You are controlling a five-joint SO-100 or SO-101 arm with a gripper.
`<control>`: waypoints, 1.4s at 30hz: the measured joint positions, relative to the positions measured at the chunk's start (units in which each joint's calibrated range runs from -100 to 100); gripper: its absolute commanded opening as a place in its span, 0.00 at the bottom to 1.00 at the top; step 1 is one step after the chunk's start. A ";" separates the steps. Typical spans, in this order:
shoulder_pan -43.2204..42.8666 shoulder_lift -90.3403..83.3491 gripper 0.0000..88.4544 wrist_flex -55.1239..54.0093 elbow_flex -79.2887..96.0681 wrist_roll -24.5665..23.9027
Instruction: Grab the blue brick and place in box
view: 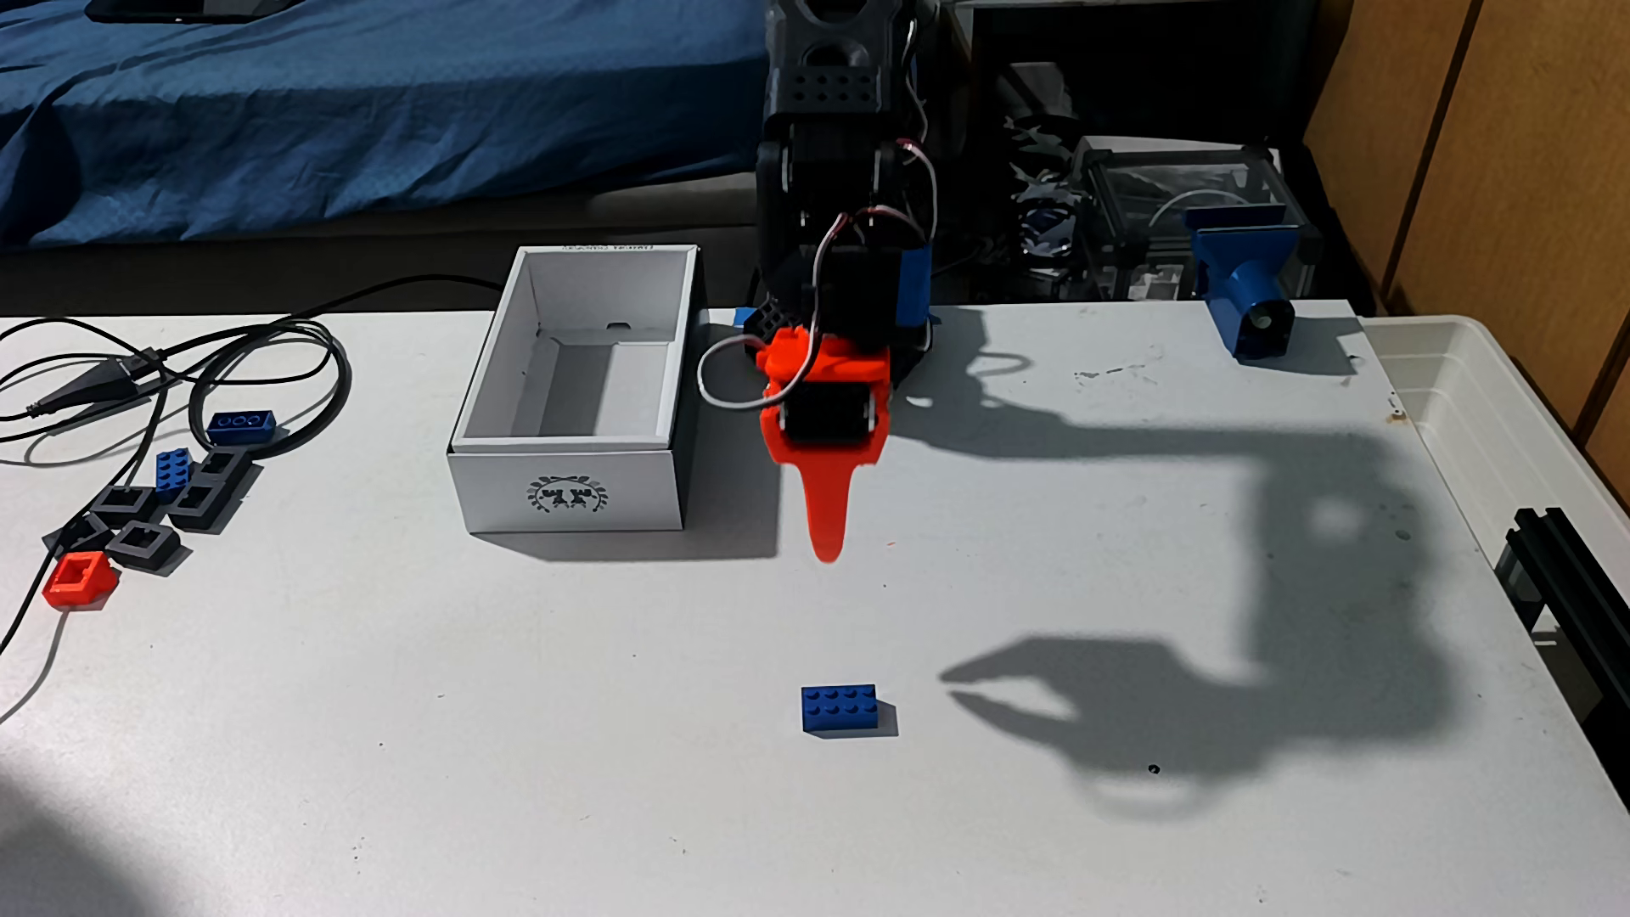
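Table: a white tabletop point(441, 749) is lying in strong light.
Brick: a bright blue rectangular plastic studded brick point(839, 708) is sitting alone near the front, studs up.
Gripper: an orange plastic two-finger gripper point(826, 548) is hanging above the table, pointing down, well behind the brick; its jaws are showing edge-on as one tapered tip.
Box: a white rectangular cardboard box point(569, 489) with a dark wreath emblem is standing open just left of the gripper.

The blue brick point(839, 708) is bright blue on a white worktop point(441, 749). The box point(573, 414) is white (a dark laurel-wreath emblem on its front), and the jaws are orange.
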 measured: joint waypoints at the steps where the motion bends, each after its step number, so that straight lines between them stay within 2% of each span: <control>1: 0.00 0.84 0.01 -0.26 -0.72 0.00; 22: -0.15 17.15 0.02 -4.39 -11.09 -0.79; 24: -0.15 17.31 0.05 -4.74 -11.09 -0.79; 28: -0.96 17.74 0.20 -4.74 -11.62 -1.26; 31: -1.03 17.82 0.28 -4.92 -11.71 -1.53; 42: -1.03 18.58 0.29 -4.92 -11.71 -1.53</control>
